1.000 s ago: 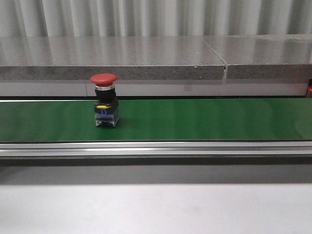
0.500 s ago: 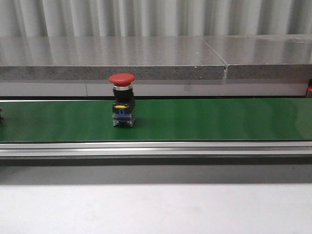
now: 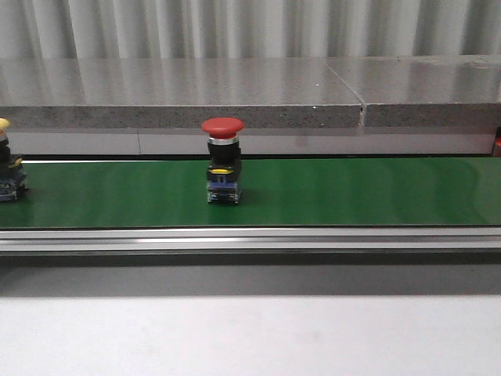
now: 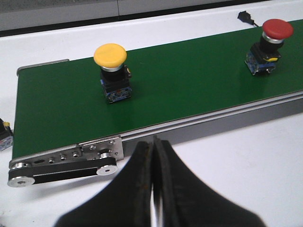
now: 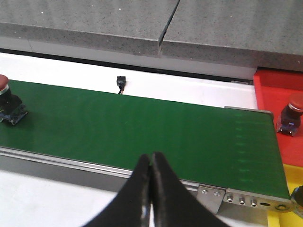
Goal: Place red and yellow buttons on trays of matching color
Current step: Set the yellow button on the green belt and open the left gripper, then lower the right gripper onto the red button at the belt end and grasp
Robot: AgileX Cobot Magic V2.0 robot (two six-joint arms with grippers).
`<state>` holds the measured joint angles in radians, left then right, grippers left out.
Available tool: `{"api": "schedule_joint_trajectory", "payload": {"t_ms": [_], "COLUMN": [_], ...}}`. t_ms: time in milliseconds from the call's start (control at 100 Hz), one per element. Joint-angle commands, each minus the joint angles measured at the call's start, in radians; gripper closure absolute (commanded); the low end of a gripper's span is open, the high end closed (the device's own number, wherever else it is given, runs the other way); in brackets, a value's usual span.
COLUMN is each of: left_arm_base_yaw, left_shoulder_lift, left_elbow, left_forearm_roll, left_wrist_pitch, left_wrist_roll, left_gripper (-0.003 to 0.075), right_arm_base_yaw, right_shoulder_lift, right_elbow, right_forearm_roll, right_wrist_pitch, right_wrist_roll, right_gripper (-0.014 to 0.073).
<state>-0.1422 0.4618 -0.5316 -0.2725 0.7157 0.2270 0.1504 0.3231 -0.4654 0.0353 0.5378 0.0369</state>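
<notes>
Meanwhile both grippers, left [image 4: 152,156] and right [image 5: 150,163], wait pinched together while a red button [image 3: 222,160] rides the green belt [image 3: 352,192], needing opened fingers next.

A green conveyor belt [image 3: 352,192] in an aluminium frame [image 3: 250,239] runs across the white tabletop [image 3: 250,333], a grey stone ledge [image 3: 180,94] and corrugated wall [image 3: 250,27] stand behind it, and a small black connector [image 5: 120,83] lies just beyond the belt.
</notes>
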Motion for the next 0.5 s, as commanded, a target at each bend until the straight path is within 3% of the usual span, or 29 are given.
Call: {"api": "schedule_joint_trajectory", "payload": {"t_ms": [0,260,490], "left_arm_base_yaw": [-0.009,-0.009,-0.009], "left_shoulder_lift": [0.005,0.005,0.005], "left_elbow": [-0.028,-0.028,-0.028], "left_forearm_roll": [-0.021,-0.021,-0.021], "left_wrist_pitch": [-0.055,-0.041,-0.041], "left_wrist_roll": [0.000,0.000,0.000], "left_gripper": [0.0740,0.0740,0.0740], "right_arm_base_yaw": [-0.002,-0.002,0.017], "right_shoulder_lift": [0.025,0.282,0.521], "right_elbow": [-0.040,-0.231,-0.404], "right_forearm_roll": [-0.009,-0.009,-0.009], "right_wrist_pitch": [-0.066,0.061,0.072], "right_wrist_roll": [-0.009,-0.070,-0.078], "right_gripper": [0.0660,0.0660,0.0657]}}
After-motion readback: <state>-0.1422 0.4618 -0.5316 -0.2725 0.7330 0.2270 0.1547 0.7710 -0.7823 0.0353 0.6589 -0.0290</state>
